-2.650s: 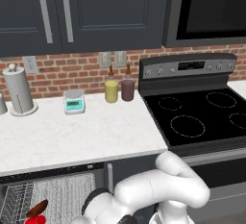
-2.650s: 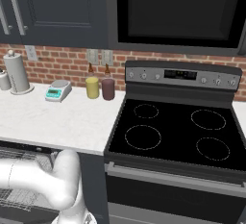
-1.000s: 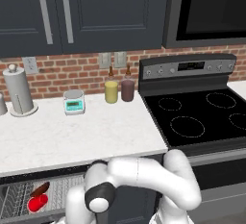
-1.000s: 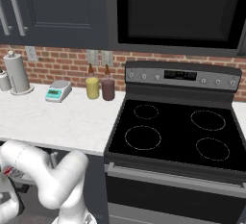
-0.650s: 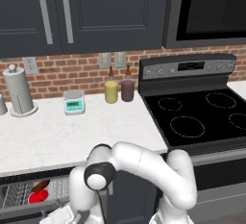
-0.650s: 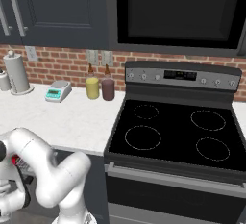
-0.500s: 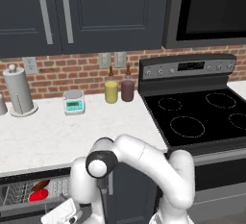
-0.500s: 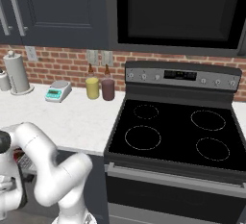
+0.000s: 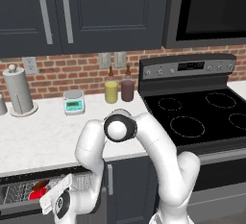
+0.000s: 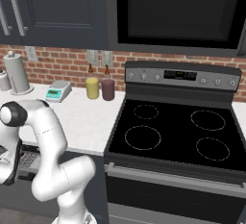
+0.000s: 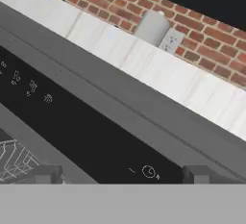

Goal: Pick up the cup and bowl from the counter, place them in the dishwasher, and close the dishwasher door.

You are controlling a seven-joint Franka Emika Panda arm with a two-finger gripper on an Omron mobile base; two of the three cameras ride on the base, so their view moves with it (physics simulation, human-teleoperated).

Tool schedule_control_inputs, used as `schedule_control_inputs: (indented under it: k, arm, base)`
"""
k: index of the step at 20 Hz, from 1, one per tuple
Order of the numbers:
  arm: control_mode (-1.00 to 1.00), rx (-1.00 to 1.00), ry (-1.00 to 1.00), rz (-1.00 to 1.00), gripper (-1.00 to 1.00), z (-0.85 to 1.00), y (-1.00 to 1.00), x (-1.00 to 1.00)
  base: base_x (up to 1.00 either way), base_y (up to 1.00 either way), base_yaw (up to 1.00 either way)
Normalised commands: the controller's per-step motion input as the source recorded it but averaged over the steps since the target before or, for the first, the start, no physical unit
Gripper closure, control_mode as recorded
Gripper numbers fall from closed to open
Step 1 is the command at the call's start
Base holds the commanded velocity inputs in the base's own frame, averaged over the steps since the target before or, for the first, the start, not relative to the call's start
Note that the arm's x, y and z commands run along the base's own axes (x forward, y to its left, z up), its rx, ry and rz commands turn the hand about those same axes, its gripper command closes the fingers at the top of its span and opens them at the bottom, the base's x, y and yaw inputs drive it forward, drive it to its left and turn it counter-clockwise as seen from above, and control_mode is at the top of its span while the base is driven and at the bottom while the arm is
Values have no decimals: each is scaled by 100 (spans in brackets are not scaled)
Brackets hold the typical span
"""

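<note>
The dishwasher (image 9: 19,189) stands open under the counter (image 9: 43,139), its grey wire rack (image 11: 13,159) showing. In the rack lies the red cup (image 9: 34,195), with the reddish-brown bowl (image 9: 41,185) right behind it. My arm bends down over the counter's front edge, and the hand (image 9: 57,204) hangs just in front of the rack, to the right of the cup. In the hand view my gripper (image 11: 121,175) is open, its fingertips (image 11: 45,174) far apart with nothing between them. It faces a dark strip with white symbols under the counter edge. The dishwasher door is open below the rack.
A paper towel roll (image 9: 19,91), a small scale (image 9: 73,102), a yellow bottle (image 9: 111,92) and a maroon bottle (image 9: 127,89) stand along the brick wall. The black stove (image 9: 197,117) is to the right. A narrow dark cabinet (image 9: 125,189) sits beside the dishwasher.
The jaws have spread wider. My elbow has risen above the counter edge while the hand has moved slightly toward the rack. The cup stays in the rack.
</note>
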Motion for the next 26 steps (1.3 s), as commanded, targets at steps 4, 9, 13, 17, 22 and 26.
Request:
schedule_control_inputs:
  k: [4, 9, 13, 17, 22, 26]
  arm:
    - [-100, 24, 29, -8, -100, -54, -12, 100]
    - [-100, 11, 20, -1, -100, -2, 0, -29]
    - [-100, 25, 0, 0, -100, 75, 0, -100]
    - [-100, 36, 0, 0, -100, 71, 0, -100]
    - [-100, 12, 6, 0, -100, -30, 7, -100]
    - [-100, -14, 38, 0, -100, -100, 51, -100]
  base:
    - [0, 0, 0]
    - [0, 0, 0]
    - [0, 0, 0]
    - [0, 0, 0]
    - [0, 0, 0]
    - [0, 0, 0]
